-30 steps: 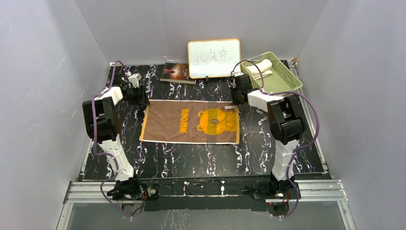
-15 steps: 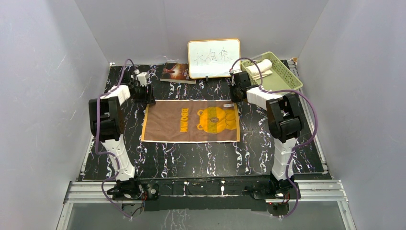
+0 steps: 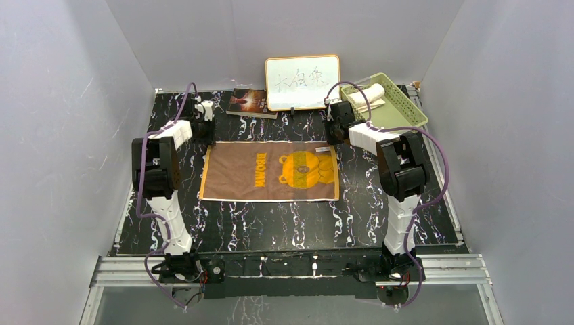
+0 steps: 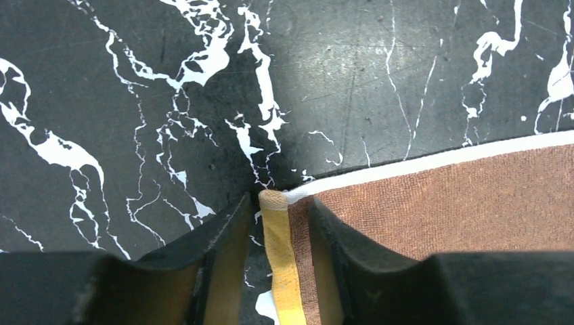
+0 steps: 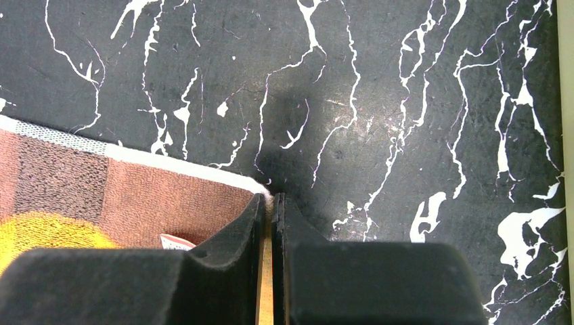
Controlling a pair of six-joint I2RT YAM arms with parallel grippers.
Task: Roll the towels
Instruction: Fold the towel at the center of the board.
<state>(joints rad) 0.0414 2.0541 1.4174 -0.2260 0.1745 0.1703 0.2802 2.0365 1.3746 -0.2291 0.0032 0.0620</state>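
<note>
View from above of a black bench (image 3: 271,223) veined with white, with two robot arms bolted at its near edge and both reaching to the far side.

On the left, the left end effector (image 4: 281,203) points down at the far-left corner of the orange-yellow towel (image 3: 271,172). Its wrist camera shows the two dark fingers (image 4: 216,250) partly open – one on each side of the towel's yellow hem, with a sliver of bench showing between the hem and the finger on the left of that view. It has hold of nothing.

The orange-yellow towel lies flat and fully spread in the middle of the bench. Its face is brown with a yellow bear and yellow lettering, and it is trimmed with a yellow hem and a thin white edge along the far side.

Behind it, towards the back wall, a dark-covered book (image 3: 250,101) lies flat, and just right of it a white board with an orange frame (image 3: 302,82) stands upright with handwriting on it.

To the right, the right end effector (image 5: 272,200) is at the towel's far-right corner. Its fingers are pressed together – a thin strip of the yellow hem shows pinched between them.

At the far-right corner of the bench sits a pale green basket (image 3: 406,112). The cream-white towel (image 3: 365,93) lies inside it at the far end, already rolled.
</note>
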